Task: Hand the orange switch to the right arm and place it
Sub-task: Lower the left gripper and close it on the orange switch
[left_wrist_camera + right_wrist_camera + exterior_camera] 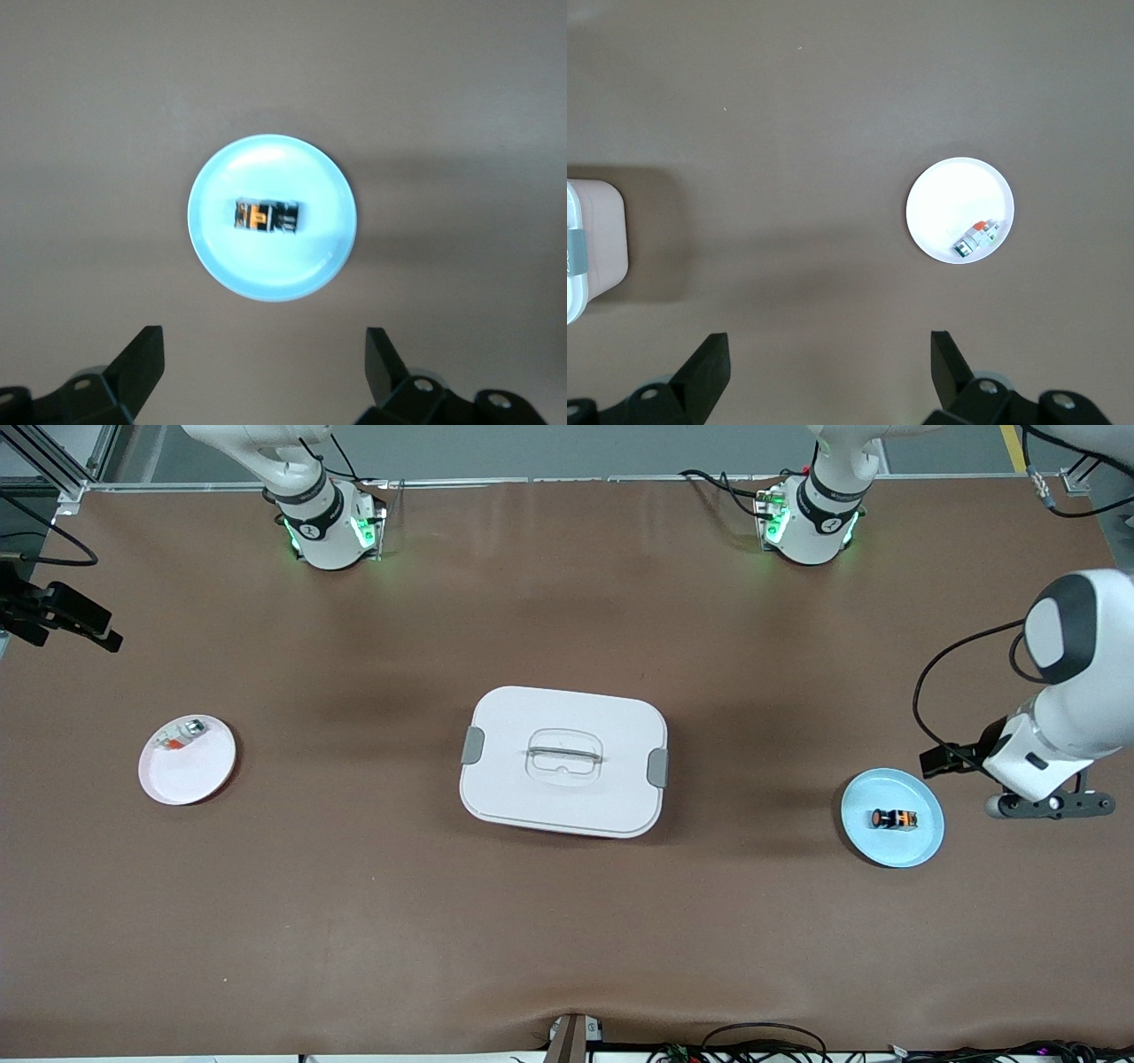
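Note:
The orange switch (893,818) lies on its side on a light blue plate (921,846) toward the left arm's end of the table. It also shows in the left wrist view (265,216), in the middle of the plate (230,257). My left gripper (264,347) is open and empty, held high over the bare table beside the blue plate; in the front view it (1050,804) hangs under the white wrist. My right gripper (830,350) is open and empty, high over the table; it shows at the left edge of the front view.
A white lidded box (563,760) with grey clips sits mid-table; its edge shows in the right wrist view (589,252). A white plate (190,775) with a small whitish part (182,735) lies toward the right arm's end. My right gripper (62,615) juts in there.

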Available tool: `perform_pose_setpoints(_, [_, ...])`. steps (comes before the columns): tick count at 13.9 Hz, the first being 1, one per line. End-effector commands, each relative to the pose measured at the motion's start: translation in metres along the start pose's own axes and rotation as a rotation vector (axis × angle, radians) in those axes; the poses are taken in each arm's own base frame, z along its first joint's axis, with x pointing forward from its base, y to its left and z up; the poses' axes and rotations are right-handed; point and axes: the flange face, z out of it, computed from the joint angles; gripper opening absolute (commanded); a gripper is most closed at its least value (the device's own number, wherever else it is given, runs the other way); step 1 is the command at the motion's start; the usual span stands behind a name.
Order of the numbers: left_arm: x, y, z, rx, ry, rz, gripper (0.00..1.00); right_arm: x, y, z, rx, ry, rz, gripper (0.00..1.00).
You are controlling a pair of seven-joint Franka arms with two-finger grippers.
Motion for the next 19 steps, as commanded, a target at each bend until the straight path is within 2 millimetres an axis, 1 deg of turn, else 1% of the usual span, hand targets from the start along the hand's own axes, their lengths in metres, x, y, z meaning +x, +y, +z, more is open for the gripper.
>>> perform_pose_setpoints(1, [0.002,-0.008,0.033,0.010,0.010,0.025,1.00,-0.007,-0.001,-0.002,0.015,0.003,0.016,1.00])
perform_pose_setpoints(4, [0.009,-0.007,0.077,0.004,0.005,0.084,1.00,-0.007,-0.001,-0.003,0.014,0.008,0.015,1.00])
perform_pose_setpoints(6, [0.011,-0.020,0.099,0.000,0.018,0.080,1.00,-0.006,0.000,-0.006,0.014,0.016,0.017,1.00])
perform_pose_setpoints(9, [0.009,-0.020,0.133,-0.004,0.048,0.101,1.00,-0.005,0.007,-0.006,-0.001,0.018,0.016,1.00])
perform_pose_setpoints(12, [0.009,-0.023,0.157,-0.009,0.056,0.113,1.00,-0.005,0.004,-0.005,-0.001,0.010,0.022,1.00])
perform_pose_setpoints(14, [0.010,-0.023,0.171,-0.011,0.064,0.123,1.00,-0.004,0.004,-0.008,-0.001,0.026,0.022,1.00])
perform_pose_setpoints(16, [0.010,-0.029,0.182,-0.012,0.066,0.119,1.00,-0.004,0.003,-0.010,-0.001,0.030,0.020,1.00])
perform_pose_setpoints(18, [0.010,-0.027,0.190,-0.014,0.066,0.123,1.00,-0.004,0.001,-0.011,-0.002,0.033,0.016,1.00])
perform_pose_setpoints(19, [0.011,-0.027,0.193,-0.015,0.071,0.121,1.00,-0.004,0.000,-0.016,-0.002,0.042,0.014,1.00])
